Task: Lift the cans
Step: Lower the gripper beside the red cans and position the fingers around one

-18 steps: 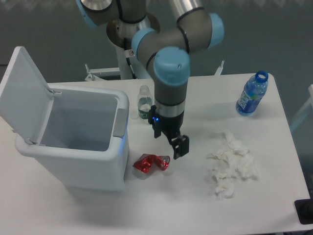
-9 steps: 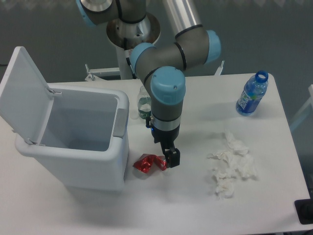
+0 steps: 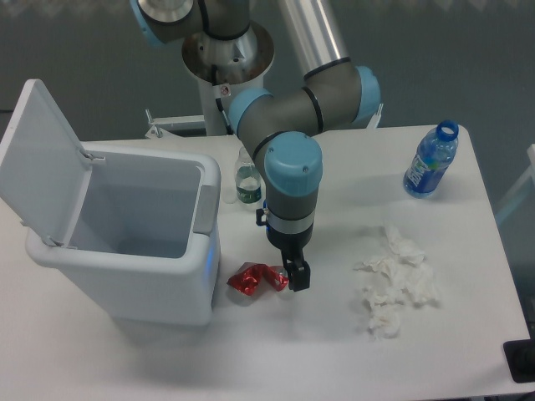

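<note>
The crumpled red can [image 3: 253, 280] lies on the white table [image 3: 276, 351], just right of the bin's right side. My gripper [image 3: 290, 274] points straight down and is low over the can's right end. Its dark near finger [image 3: 299, 277] stands just right of the can; the other finger is mostly hidden under the wrist. The jaws look open, with nothing held. The can rests on the table.
An open white bin [image 3: 125, 251] with its lid up stands at the left, close to the can. A small clear bottle [image 3: 246, 180] stands behind my arm. A blue-labelled bottle [image 3: 430, 160] is at the far right. Crumpled white tissues [image 3: 393, 280] lie right of the gripper.
My gripper has turned and come down and slightly left, from above the table to the can's right end. The can has not moved.
</note>
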Controlling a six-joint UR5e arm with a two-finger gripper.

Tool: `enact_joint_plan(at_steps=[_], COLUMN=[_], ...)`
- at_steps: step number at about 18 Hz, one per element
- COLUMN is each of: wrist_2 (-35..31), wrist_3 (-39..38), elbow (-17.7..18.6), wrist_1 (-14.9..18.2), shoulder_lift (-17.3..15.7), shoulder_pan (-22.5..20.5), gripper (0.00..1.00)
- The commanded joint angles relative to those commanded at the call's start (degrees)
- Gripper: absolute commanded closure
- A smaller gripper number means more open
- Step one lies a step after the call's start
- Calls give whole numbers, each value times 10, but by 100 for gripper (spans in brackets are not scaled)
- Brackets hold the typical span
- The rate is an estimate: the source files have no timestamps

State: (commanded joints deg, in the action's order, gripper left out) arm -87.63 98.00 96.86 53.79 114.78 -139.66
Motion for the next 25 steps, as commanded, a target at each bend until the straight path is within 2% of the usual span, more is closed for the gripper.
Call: enact_joint_plan(at_steps=[6,25], wrist_2=[1,-3], wrist_3=[11,12], elbow=[-3,10], wrist_1=[-1,1], shoulder_lift=[19,30], shoulder_pan=[3,18], gripper=[0,0])
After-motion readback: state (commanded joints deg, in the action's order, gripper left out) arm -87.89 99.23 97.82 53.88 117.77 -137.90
